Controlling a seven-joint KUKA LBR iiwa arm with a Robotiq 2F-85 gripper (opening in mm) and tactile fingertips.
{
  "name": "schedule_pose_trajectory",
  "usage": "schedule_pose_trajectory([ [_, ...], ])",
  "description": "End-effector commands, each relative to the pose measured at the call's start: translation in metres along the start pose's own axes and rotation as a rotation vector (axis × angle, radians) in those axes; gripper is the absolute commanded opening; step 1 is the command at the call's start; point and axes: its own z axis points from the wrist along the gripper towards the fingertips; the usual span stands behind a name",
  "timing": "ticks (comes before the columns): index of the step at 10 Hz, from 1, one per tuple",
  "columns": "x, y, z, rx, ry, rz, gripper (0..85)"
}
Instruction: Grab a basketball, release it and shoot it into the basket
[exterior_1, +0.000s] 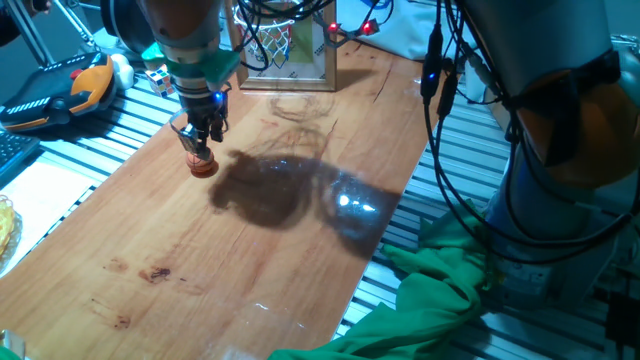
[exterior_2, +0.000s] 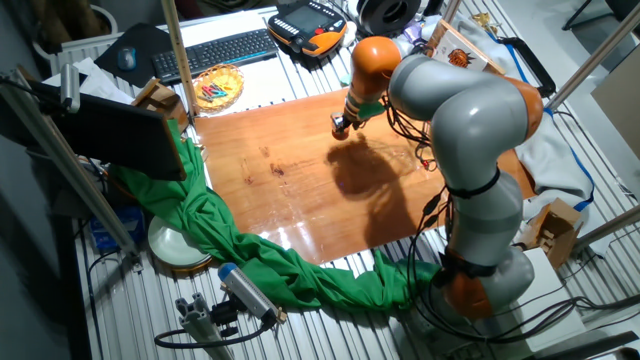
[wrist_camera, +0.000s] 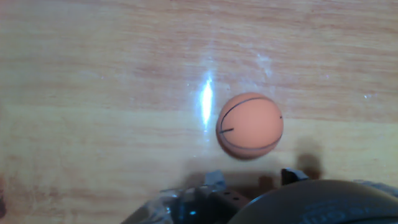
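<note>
1. Hand view: one basketball (wrist_camera: 250, 126), smooth matte orange sphere with thin dark seams, on glossy wood table (wrist_camera: 93, 74) just ahead of the fingers.
2. Gripper (exterior_1: 203, 137): fingers partly open.
3. One basket (exterior_1: 272, 42), string net.

Basketball (wrist_camera: 250, 126): small orange ball with thin dark seam lines, resting on the wooden counter (exterior_1: 300, 230); basket (exterior_1: 277, 42): orange rim with white string net on a light wood-framed backboard, upright at the counter's far edge, well apart from the ball.
</note>
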Motion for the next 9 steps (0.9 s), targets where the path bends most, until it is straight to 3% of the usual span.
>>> schedule_pose_trajectory([
  [1, -0.002, -0.001, 0.002, -0.003, -0.005, -0.001, 85.0],
  [9, -0.029, -0.005, 0.028, -0.004, 0.009, -0.006, 85.0],
])
